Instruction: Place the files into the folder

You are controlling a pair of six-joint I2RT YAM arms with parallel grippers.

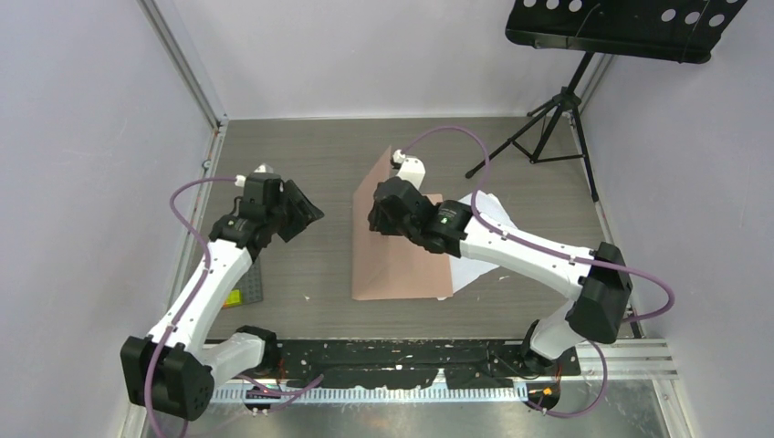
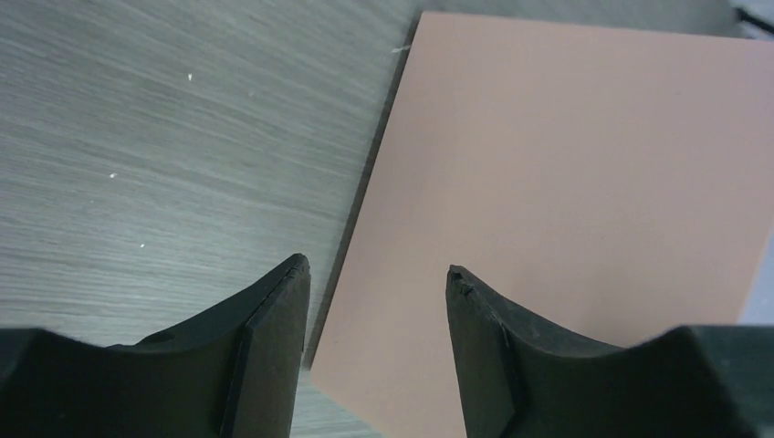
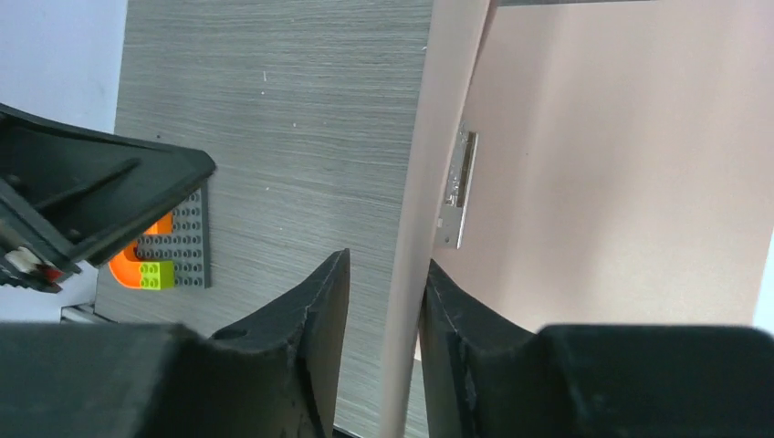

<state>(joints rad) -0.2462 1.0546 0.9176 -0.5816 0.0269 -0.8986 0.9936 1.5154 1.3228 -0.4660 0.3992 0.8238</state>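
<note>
The salmon-pink folder (image 1: 402, 269) lies at the table's middle with its cover raised on edge along the left side. My right gripper (image 1: 388, 214) is over it. In the right wrist view the cover (image 3: 411, 274) stands between the fingers of the right gripper (image 3: 386, 257); it touches the right finger, and a gap shows beside the left finger. The metal clip (image 3: 461, 187) sits on the pink inside. The white files (image 1: 486, 203) lie right of the folder, partly under my right arm. My left gripper (image 1: 310, 214) (image 2: 376, 265) is open and empty over the bare table left of the folder.
A grey Lego plate (image 1: 246, 287) with orange and green bricks (image 3: 151, 269) lies by the left wall. A black music stand's tripod (image 1: 548, 132) stands at the back right. Walls close the table on three sides.
</note>
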